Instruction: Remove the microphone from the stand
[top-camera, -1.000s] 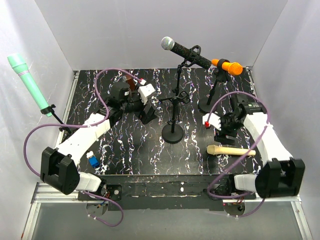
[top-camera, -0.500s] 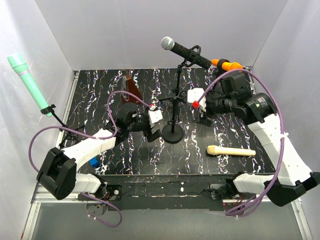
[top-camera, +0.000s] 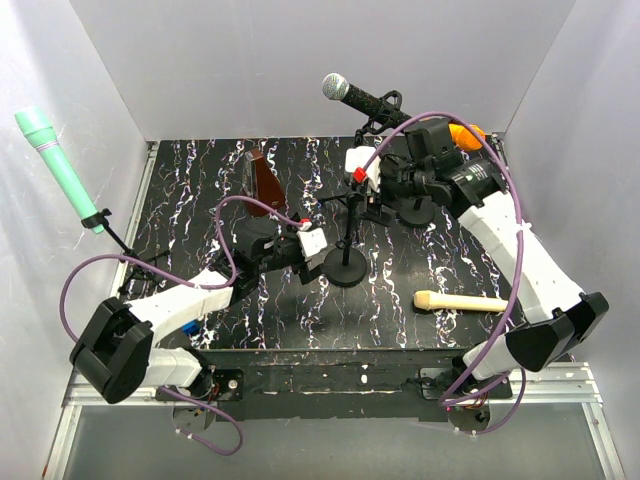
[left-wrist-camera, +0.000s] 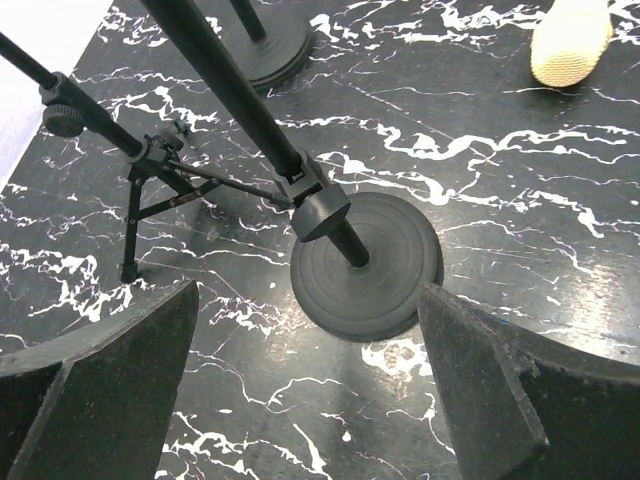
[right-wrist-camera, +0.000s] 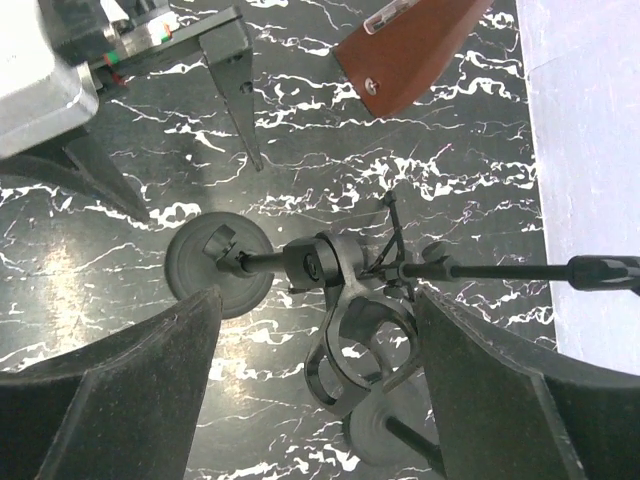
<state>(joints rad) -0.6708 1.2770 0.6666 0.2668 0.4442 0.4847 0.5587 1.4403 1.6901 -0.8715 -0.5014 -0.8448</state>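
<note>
The left fingers (left-wrist-camera: 110, 390) are spread wide, well above the black white-veined tabletop (left-wrist-camera: 520, 180). The pole of the black round-based stand (left-wrist-camera: 385, 275) lies just ahead between them, untouched. The right fingers (right-wrist-camera: 130, 400) are also wide apart; in the wrist view the stand's pole and a black clip show between them. The black microphone with silver mesh head (top-camera: 352, 96) sits tilted in the clip atop the stand, at rear centre. A cream microphone (top-camera: 462, 301) lies on the tabletop.

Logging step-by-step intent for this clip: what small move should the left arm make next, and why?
Probably move the left gripper to the stand's pole and close on it to brace it. Its open jaws face that pole, while the open right gripper sits by the clip, the microphone not yet grasped.
</note>
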